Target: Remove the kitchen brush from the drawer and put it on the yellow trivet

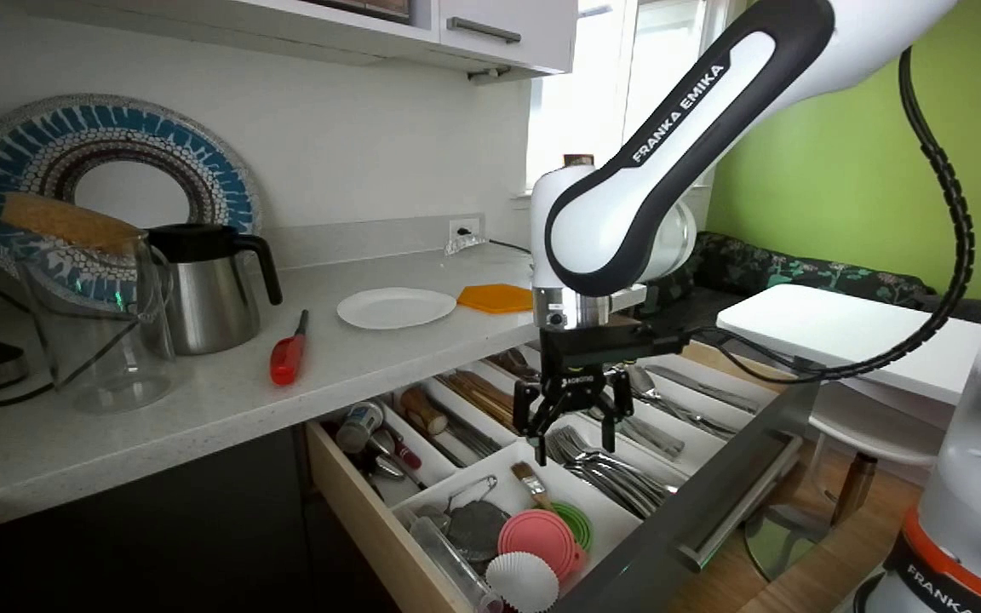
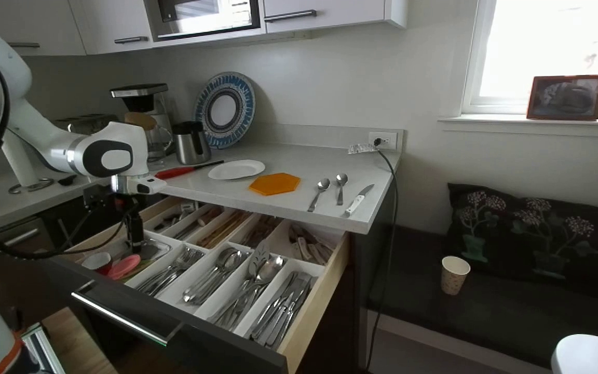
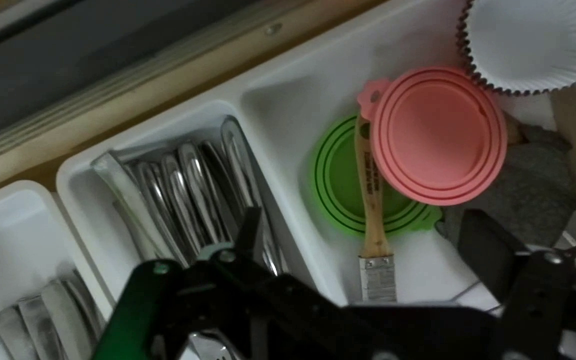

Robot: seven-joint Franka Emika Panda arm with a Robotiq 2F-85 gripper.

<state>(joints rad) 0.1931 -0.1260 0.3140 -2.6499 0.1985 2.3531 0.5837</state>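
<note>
While forks (image 3: 195,190) lie to one side and a pink lid (image 3: 438,135) overlaps its far end, the brush (image 3: 373,210) crosses a green lid (image 3: 340,180) in the drawer (image 1: 371,532), below the wide-spread fingers (image 3: 485,250), bristles (image 3: 379,282) nearest, long axis roughly square to their spread.

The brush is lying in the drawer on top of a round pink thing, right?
Not pink: in the wrist view, the brush lies in the drawer on top of a round green thing. The pink one partly overlaps the brush.

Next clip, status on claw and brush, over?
Claw open, empty, over the drawer. Brush inside, lying across green lid. Pink lid overlaps it, may snag.
</note>
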